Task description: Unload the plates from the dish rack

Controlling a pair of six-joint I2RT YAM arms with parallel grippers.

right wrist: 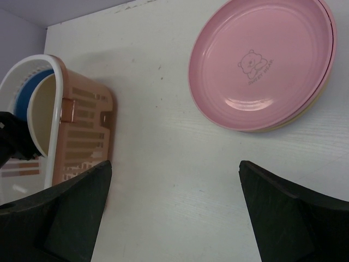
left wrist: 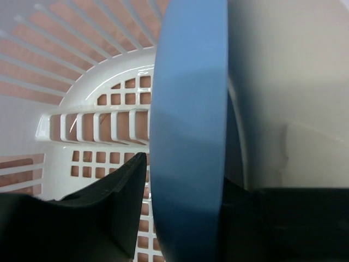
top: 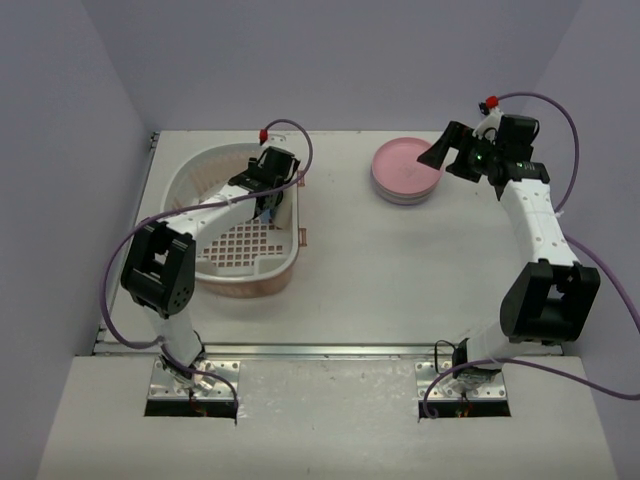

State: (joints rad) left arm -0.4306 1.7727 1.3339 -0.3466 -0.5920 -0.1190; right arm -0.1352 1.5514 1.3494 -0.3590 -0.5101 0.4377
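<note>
The dish rack stands at the left of the table. A blue plate stands on edge in it, next to a cream plate. My left gripper reaches into the rack's right side and is closing on the blue plate's rim, one finger on each face. A pink plate with a bear print lies on top of a stack of plates at the back of the table. My right gripper hovers open and empty just right of that stack. Its view shows the pink plate, the rack, and the blue and cream plates.
The rack's grid floor and ribbed wall lie close behind the left fingers. Bare table lies between rack and stack. Purple walls close in the back and both sides. Cables loop off both arms.
</note>
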